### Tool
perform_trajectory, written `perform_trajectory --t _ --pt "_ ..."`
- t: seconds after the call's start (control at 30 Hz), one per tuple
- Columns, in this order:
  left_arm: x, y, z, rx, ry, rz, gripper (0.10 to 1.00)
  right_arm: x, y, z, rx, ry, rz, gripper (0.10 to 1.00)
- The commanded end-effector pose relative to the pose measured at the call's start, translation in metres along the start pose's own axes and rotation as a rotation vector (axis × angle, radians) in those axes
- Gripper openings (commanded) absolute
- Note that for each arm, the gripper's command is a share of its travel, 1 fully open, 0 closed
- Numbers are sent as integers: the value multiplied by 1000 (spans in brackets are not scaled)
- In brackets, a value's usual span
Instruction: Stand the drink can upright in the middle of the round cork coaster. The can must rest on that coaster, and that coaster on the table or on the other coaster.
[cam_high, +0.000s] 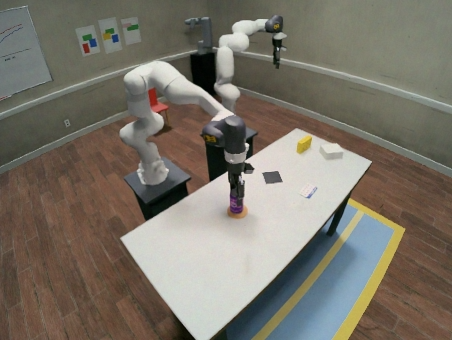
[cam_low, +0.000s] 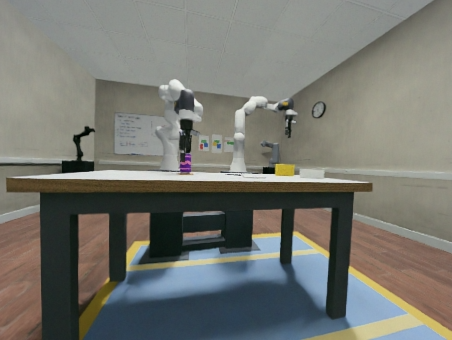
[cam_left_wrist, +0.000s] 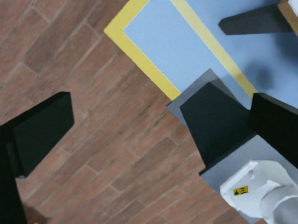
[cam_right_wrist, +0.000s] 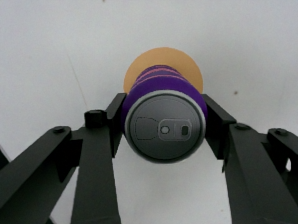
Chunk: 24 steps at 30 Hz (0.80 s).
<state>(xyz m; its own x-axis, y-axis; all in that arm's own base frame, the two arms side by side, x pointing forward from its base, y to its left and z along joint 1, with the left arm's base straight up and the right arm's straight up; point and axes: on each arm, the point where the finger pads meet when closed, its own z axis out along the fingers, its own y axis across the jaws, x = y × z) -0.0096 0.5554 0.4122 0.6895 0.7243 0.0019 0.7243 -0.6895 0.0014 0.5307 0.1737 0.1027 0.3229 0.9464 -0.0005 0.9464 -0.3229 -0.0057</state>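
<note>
The purple drink can (cam_high: 233, 204) (cam_low: 186, 165) (cam_right_wrist: 165, 131) is upright over the round cork coaster (cam_high: 244, 213) (cam_right_wrist: 165, 53). Its base looks to be at or just above the cork; a small gap cannot be ruled out. In the right wrist view the cork shows around the can's far side, and the near part is hidden. My right gripper (cam_high: 237, 197) (cam_low: 186, 154) (cam_right_wrist: 161, 107) is shut on the can near its top. My left gripper (cam_high: 277, 65) (cam_low: 288, 135) (cam_left_wrist: 161, 108) is open and empty, high up and away from the can.
A dark square coaster (cam_high: 273, 177) lies on the white table (cam_high: 190, 260) beyond the can. A printed card (cam_high: 308, 191), a yellow block (cam_high: 304, 144) (cam_low: 284, 170) and a white box (cam_high: 331, 151) (cam_low: 312, 173) are farther toward the table's far end.
</note>
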Motion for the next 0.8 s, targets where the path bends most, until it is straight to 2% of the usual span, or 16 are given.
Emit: perform_trajectory --t 0.0,0.17,0.2,0.7,0.77 --pt "-2 -1 -1 1 -2 4 1000 0 2 1 -6 0 4 99" --pt "-2 -1 -1 1 -2 4 1000 0 2 1 -6 0 4 99" --pt "-2 -1 -1 1 -2 4 1000 0 2 1 -6 0 4 1000" --pt "-2 -1 -1 1 -2 4 1000 0 2 1 -6 0 4 1000" --pt "-2 -1 -1 1 -2 4 1000 0 2 -6 -6 0 4 1000"
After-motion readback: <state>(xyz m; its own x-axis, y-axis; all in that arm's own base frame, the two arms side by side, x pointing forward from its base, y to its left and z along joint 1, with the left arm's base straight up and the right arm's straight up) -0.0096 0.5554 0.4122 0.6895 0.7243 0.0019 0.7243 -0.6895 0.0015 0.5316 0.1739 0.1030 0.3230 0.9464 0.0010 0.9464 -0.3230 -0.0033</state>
